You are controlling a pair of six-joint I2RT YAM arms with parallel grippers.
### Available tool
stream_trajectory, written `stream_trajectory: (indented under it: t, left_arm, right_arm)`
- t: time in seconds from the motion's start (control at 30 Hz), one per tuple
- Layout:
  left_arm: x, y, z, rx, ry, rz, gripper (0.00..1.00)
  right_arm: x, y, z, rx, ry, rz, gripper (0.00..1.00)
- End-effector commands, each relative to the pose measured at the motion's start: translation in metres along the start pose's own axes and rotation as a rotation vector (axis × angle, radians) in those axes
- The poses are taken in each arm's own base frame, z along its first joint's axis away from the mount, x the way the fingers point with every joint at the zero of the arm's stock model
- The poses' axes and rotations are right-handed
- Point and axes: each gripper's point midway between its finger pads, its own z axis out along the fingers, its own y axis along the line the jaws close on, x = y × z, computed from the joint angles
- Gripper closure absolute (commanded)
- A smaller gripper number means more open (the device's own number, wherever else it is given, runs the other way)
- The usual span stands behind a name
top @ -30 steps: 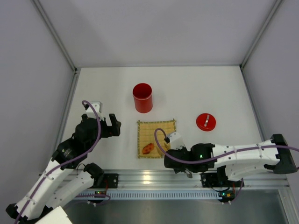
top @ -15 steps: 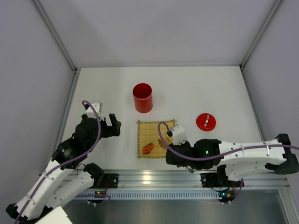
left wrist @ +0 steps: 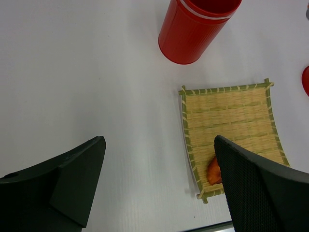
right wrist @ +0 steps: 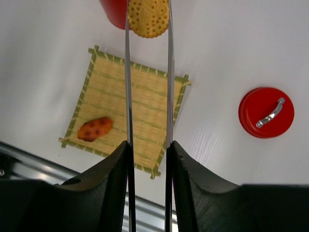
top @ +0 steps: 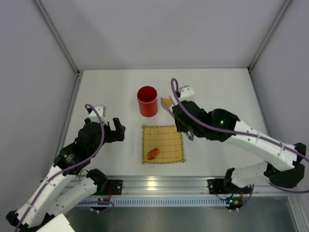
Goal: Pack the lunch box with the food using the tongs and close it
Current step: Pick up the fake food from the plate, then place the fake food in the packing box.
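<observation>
The red lunch box stands open and upright behind the bamboo mat. My right gripper is shut on the silver tongs, one arm against each finger. The tongs' tips pinch a yellow-orange round of food, held in the air just right of the lunch box's rim. One red-orange slice lies on the mat's near left corner. The red lid lies flat with its silver handle up, right of the mat. My left gripper is open and holds nothing, hovering over the table left of the mat.
White walls close in the table at the left, back and right. An aluminium rail runs along the near edge. In the top view my right arm stretches over the spot where the lid lies.
My right gripper has risen from the mat's near right corner and swung back toward the lunch box, carrying the yellow-orange round in the tongs. The left arm has stayed still.
</observation>
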Motion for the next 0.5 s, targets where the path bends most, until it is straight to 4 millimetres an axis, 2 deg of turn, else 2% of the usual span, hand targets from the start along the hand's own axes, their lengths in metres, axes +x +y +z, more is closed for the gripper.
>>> stream_trajectory:
  t: [0.0,0.07,0.1,0.13,0.17,0.2,0.27,0.3,0.47]
  left_arm:
    - [-0.003,-0.002,0.004,0.002,-0.017,-0.008,0.01]
    - [-0.003,-0.002,0.003,0.004,-0.018,-0.007,0.01]
    - [-0.003,-0.002,0.004,0.001,-0.016,-0.006,0.01]
    - [-0.003,-0.002,0.004,-0.002,-0.016,-0.007,0.01]
    - [-0.003,-0.002,0.004,-0.002,-0.017,-0.009,0.01]
    - [-0.003,-0.001,0.003,-0.002,-0.017,-0.008,0.01]
    - [-0.004,-0.002,0.003,-0.001,-0.02,-0.008,0.01]
    - [-0.004,-0.002,0.003,0.0,-0.021,-0.01,0.01]
    - [-0.004,-0.001,0.002,-0.002,-0.024,-0.011,0.01]
  right_arm:
    - [-0.063,0.017,0.013,-0.046,-0.126,-0.016,0.65]
    - [-0.087,0.014,0.018,-0.046,-0.157,0.003,0.65]
    - [-0.092,0.021,0.028,-0.058,-0.157,0.003,0.65]
    - [-0.098,0.017,0.036,-0.046,-0.156,0.013,0.65]
    - [-0.11,0.02,0.036,-0.059,-0.172,0.022,0.65]
    - [-0.108,0.027,0.049,-0.072,-0.146,0.009,0.65]
    - [-0.122,0.031,0.055,-0.081,-0.162,0.014,0.65]
    - [-0.12,0.038,0.067,-0.089,-0.14,0.003,0.65]
    - [-0.125,0.053,0.092,-0.103,-0.12,-0.018,0.64]
